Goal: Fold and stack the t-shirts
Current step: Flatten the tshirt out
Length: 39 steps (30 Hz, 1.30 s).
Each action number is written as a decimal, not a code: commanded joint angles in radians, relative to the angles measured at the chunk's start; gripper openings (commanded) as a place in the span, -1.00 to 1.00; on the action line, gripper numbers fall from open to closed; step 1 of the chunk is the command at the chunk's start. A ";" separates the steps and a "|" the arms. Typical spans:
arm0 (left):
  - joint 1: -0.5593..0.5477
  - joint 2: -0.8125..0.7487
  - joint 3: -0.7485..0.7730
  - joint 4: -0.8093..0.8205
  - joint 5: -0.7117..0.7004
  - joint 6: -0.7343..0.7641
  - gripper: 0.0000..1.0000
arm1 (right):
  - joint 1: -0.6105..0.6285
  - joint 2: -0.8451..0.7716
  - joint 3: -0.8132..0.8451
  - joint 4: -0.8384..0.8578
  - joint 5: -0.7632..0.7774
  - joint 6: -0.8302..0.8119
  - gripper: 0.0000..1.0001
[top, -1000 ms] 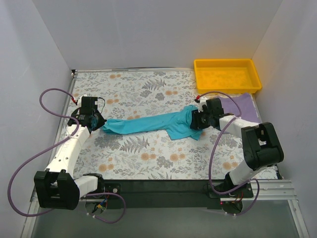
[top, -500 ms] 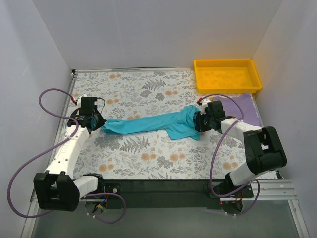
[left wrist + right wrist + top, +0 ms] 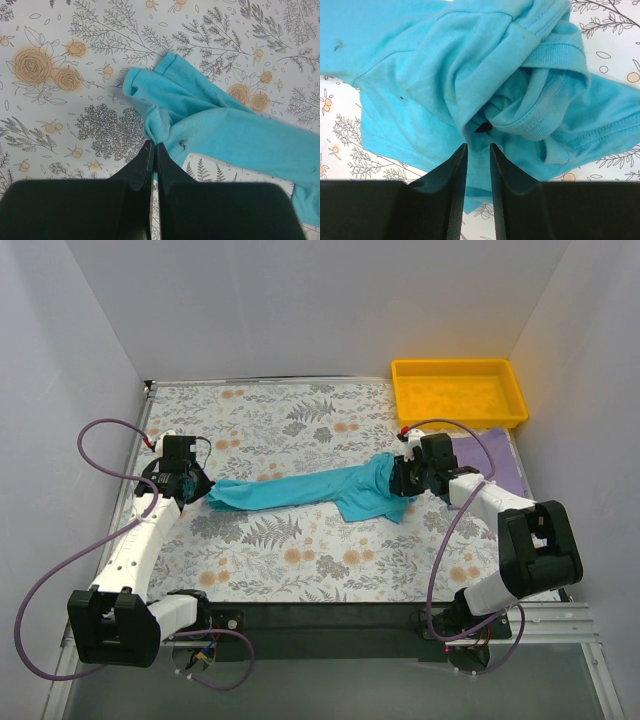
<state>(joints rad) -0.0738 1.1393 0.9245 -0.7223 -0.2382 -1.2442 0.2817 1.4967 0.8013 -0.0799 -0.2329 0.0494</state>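
The teal shirt [image 3: 300, 490] lay across the middle of the worktop [image 3: 300, 560], drawn out into a long rope-like band from 9 o'clock to 3 o'clock, bunched rather than spread. The left gripper [image 3: 153, 145], at the 9 o'clock end, was closed, its tips pinching the cloth just beside a hemmed edge. The right gripper [image 3: 478, 146], at the 3 o'clock end, had its jaws nearly together just over the gathered cloth, close to the ribbed collar; it held nothing. The lavender shirt [image 3: 500, 455] lay flat at 2 o'clock, near the right edge and partly hidden by the right arm; whether it was folded could not be told. The tray [image 3: 458, 390] stood at 1 o'clock, apart from both shirts. In my judgement the task was at an early stage: the teal shirt showed no fold, nothing was stacked, and flattening, folding and stacking all remained.
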 commanded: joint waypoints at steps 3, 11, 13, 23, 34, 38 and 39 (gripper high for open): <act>0.006 -0.038 0.007 0.006 0.010 0.012 -1.00 | 0.008 0.022 0.045 -0.058 0.036 0.023 -0.46; 0.006 -0.046 -0.012 0.009 0.014 0.015 -1.00 | -0.015 -0.010 -0.059 -0.087 0.156 0.070 -0.44; 0.006 -0.044 -0.015 0.007 0.010 0.020 -1.00 | -0.024 -0.036 -0.102 -0.107 0.201 0.096 -0.44; 0.006 -0.053 -0.007 0.008 0.014 0.028 -1.00 | -0.004 -0.179 -0.109 -0.043 0.104 -0.003 -0.23; 0.006 -0.056 -0.001 -0.005 0.025 0.023 -1.00 | 0.020 -0.047 -0.018 0.016 0.028 -0.103 -0.07; 0.006 -0.062 -0.009 -0.009 0.027 0.020 -1.00 | 0.043 -0.018 0.004 0.012 -0.005 -0.137 -0.05; 0.006 -0.065 -0.010 -0.008 0.027 0.020 -1.00 | 0.051 -0.004 0.006 0.012 -0.012 -0.143 -0.05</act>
<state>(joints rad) -0.0738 1.1149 0.9226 -0.7258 -0.2195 -1.2297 0.3103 1.4765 0.7593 -0.1009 -0.1905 -0.0406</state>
